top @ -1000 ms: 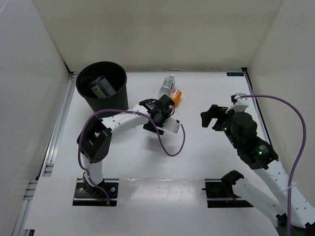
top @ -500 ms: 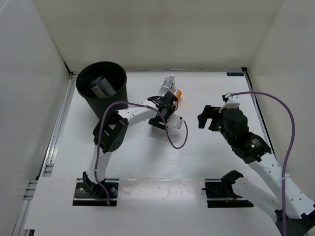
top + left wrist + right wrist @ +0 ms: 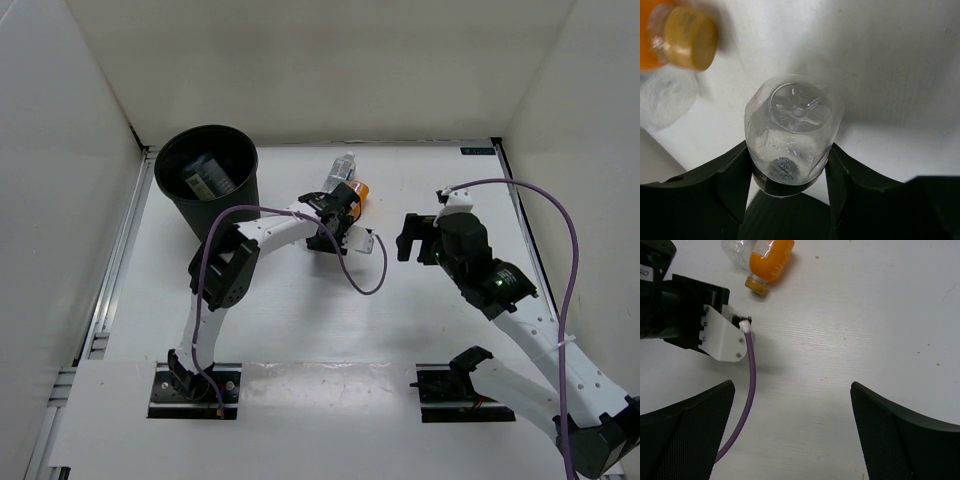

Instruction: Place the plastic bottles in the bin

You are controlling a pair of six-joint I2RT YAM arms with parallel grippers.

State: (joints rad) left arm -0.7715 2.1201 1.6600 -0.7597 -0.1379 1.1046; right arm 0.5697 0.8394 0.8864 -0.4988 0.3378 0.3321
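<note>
My left gripper [image 3: 789, 152] is shut on a small clear plastic bottle [image 3: 792, 125] with a dark band, whose ribbed bottom faces the wrist camera. Beside it lie an orange bottle with a yellow cap [image 3: 685, 35] and another clear bottle [image 3: 665, 97]. From above, the left gripper [image 3: 338, 205] sits just short of the orange bottle [image 3: 358, 189] and the clear bottle [image 3: 341, 169]. The black bin [image 3: 240, 190] stands at the back left with bottles [image 3: 207, 176] lying inside. To the right, my right gripper [image 3: 412, 236] hangs open over bare table, nothing between its fingers [image 3: 687, 435].
White walls close in the table at the left, back and right. A purple cable [image 3: 748, 390] loops from the left wrist [image 3: 687, 315] across the table between the two arms. A second purple cable [image 3: 570, 250] arcs over the right arm.
My left gripper has moved a little toward the back, up to the bottles, and closed on the clear one. The right arm has dropped a little, jaws still wide.
</note>
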